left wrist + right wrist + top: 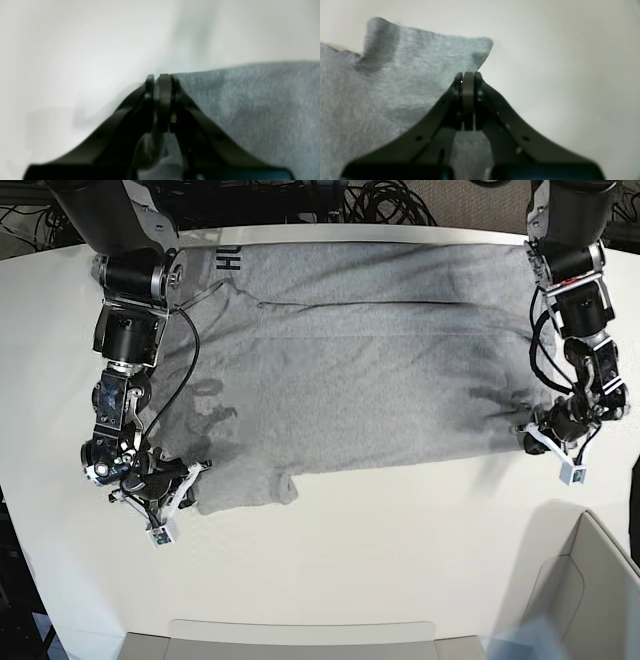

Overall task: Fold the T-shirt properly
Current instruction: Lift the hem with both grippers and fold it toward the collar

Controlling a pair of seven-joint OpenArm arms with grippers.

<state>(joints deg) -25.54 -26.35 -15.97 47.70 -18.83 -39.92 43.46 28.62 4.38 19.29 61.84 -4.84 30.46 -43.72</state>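
The light grey T-shirt [370, 370] lies spread flat across the white table [400, 520], with black lettering [232, 258] showing at its far left corner. My left gripper [530, 435] is at the shirt's near right corner. In the left wrist view it [160, 77] is shut, with grey cloth [250, 105] pinched between the fingers. My right gripper [190, 475] is at the shirt's near left edge, by a sleeve. In the right wrist view it [468, 75] is shut on the cloth [395, 75], with fabric showing under the jaws.
A white open box [590, 580] stands at the near right corner of the table. A flat pale panel [300, 635] lies along the near edge. Cables [330, 200] run behind the far edge. Bare table shows in front of the shirt.
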